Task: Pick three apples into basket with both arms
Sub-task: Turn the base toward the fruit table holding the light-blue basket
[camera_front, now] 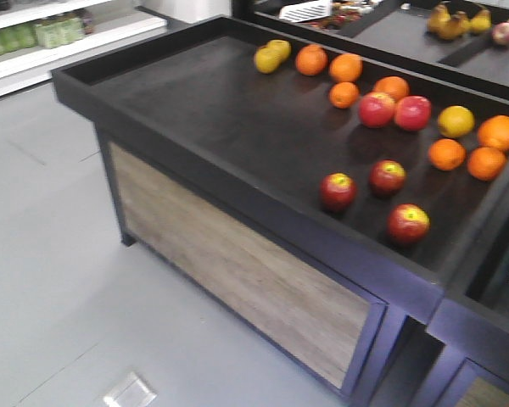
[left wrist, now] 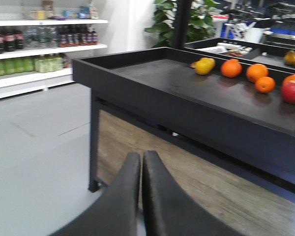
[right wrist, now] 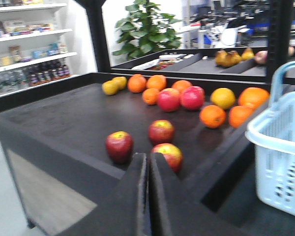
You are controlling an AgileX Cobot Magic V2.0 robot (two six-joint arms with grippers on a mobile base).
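**Supervisor:** What's biggest on your screens?

**Operator:** The black display table point(camera_front: 195, 110), with a raised rim and a wood-panelled side. I'll place everything else against it.

**Supervisor:** And the basket?

**Operator:** I see the basket point(right wrist: 280, 147) clearly only from the right wrist camera. It is pale blue and stands just outside the table's rim, at the end where the oranges point(camera_front: 467, 157) lie. It rests on the dark top of the next table.

**Supervisor:** What about the arms?

**Operator:** My left gripper point(left wrist: 141, 158) hangs off the table, just above the height of its top and out in front of its bare corner, with grey floor point(left wrist: 34, 147) beneath. Its two black fingers are pressed flat together and hold nothing. My right gripper point(right wrist: 148, 160) sits just in front of the table's front rim. Its jaws are also closed tight and empty.

**Supervisor:** Where are the apples?

**Operator:** The three apples point(camera_front: 388, 176) lie on the tabletop near the front rim in a loose triangle, none touching another. From the right wrist the nearest one point(right wrist: 168, 155) shows just past my fingertips, with another point(right wrist: 119, 146) beside it and the third point(right wrist: 161, 131) further in.

**Supervisor:** Anything behind them?

**Operator:** Two brighter red apples point(camera_front: 394, 111) lie side by side toward the back rim, among the oranges.
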